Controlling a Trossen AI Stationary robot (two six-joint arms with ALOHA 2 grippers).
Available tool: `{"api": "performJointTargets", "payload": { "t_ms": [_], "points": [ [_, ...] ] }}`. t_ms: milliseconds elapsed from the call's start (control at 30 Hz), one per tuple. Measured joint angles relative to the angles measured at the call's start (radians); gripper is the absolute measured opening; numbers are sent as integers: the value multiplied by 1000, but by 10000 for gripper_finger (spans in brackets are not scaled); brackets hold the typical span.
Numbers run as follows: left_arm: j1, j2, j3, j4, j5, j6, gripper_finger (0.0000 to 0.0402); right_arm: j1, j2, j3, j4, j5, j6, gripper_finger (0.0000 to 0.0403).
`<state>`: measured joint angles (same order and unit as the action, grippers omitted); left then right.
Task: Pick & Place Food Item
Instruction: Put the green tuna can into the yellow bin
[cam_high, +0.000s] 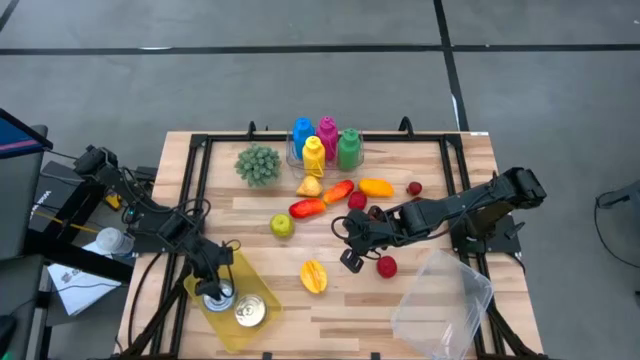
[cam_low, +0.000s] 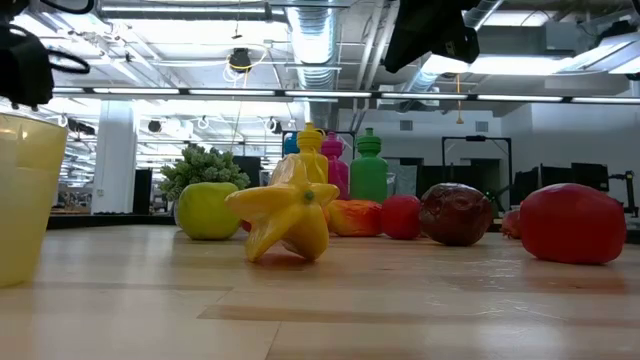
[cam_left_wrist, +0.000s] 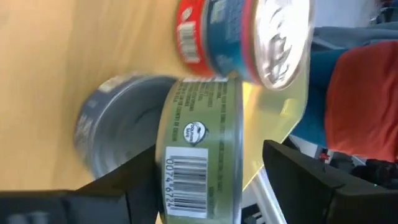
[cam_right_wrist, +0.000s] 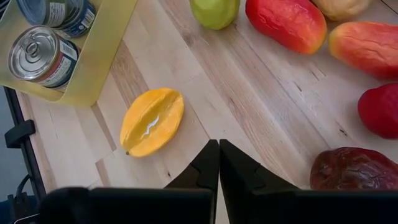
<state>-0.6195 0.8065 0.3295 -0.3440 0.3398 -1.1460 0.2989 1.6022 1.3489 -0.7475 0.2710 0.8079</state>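
Releasing green-label can (cam_left_wrist: 199, 155) inside yellow tray (cam_high: 262, 290), left fingers (cam_left_wrist: 134, 186) spreading beside it, can standing next to second can (cam_left_wrist: 242, 37). Lifting straight up avoiding tipping. Right fingers (cam_right_wrist: 219, 163) pressed together, hovering over counter (cam_right_wrist: 261, 124) near yellow starfruit (cam_right_wrist: 151, 121).

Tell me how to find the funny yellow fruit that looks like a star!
Look at the wooden table from above and find the yellow bin with cans near the left arm. Just beside that bin, toward the middle, lies the star fruit, apart from the other fruit. It is the only yellow-orange one with long ridges; from the low view its end makes a star shape.
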Motion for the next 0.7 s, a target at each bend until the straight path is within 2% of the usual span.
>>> {"api": "performJointTargets", "payload": {
  "t_ms": [333,700],
  "points": [
    [0,-13,0,-8,27,-6,259,0,0,0,0,0,-3,8],
    [6,-95,0,-86,60,-34,260,0,0,0,0,0,-2,8]
  ]
}}
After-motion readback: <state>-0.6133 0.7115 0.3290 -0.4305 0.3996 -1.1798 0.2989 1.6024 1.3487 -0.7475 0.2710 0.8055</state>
